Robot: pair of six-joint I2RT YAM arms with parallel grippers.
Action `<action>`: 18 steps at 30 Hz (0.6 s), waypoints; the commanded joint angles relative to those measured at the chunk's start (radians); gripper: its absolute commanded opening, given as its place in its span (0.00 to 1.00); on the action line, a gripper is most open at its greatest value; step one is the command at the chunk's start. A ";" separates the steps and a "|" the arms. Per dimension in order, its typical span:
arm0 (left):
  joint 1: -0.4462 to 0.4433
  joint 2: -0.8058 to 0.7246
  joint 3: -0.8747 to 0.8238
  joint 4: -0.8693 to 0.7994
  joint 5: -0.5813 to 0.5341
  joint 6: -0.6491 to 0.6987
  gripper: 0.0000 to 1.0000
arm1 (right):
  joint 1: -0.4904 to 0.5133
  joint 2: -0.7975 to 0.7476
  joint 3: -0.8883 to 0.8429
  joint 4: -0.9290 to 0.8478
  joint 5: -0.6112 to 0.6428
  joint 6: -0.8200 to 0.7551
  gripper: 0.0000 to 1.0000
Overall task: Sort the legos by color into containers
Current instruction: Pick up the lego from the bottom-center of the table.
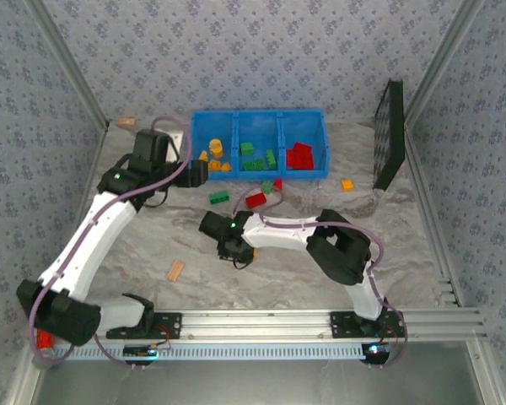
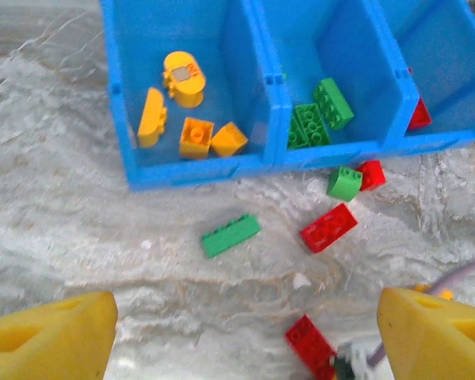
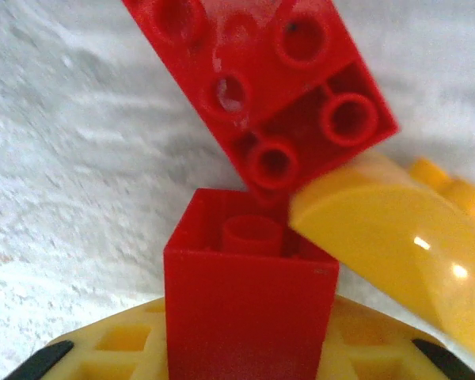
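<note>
The left arm (image 1: 110,211) reaches forward, wrist tipped down. Its jaws are spread wide and empty, with the blue bin (image 2: 198,170) just ahead and loose legos (image 2: 231,235) between. The right arm (image 1: 295,232) folds leftward over the tabletop (image 1: 152,245), its jaws pinched on a red lego (image 3: 249,317). A second red lego (image 3: 261,79) and a yellow lego (image 3: 396,237) lie just beyond.

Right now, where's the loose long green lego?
In the left wrist view, the long green lego lies on the table just in front of the blue bin, by its yellow-brick compartment, left of a red lego.
</note>
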 commanded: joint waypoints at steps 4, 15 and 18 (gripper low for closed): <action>0.006 -0.157 -0.109 -0.126 -0.044 -0.008 0.85 | -0.012 0.013 0.036 -0.073 0.047 -0.150 0.24; 0.010 -0.319 -0.168 -0.218 0.018 -0.036 0.86 | -0.007 -0.213 0.067 -0.195 0.078 -0.423 0.19; 0.009 -0.347 -0.197 -0.222 0.020 -0.088 0.86 | -0.030 -0.299 0.076 -0.195 0.122 -0.560 0.19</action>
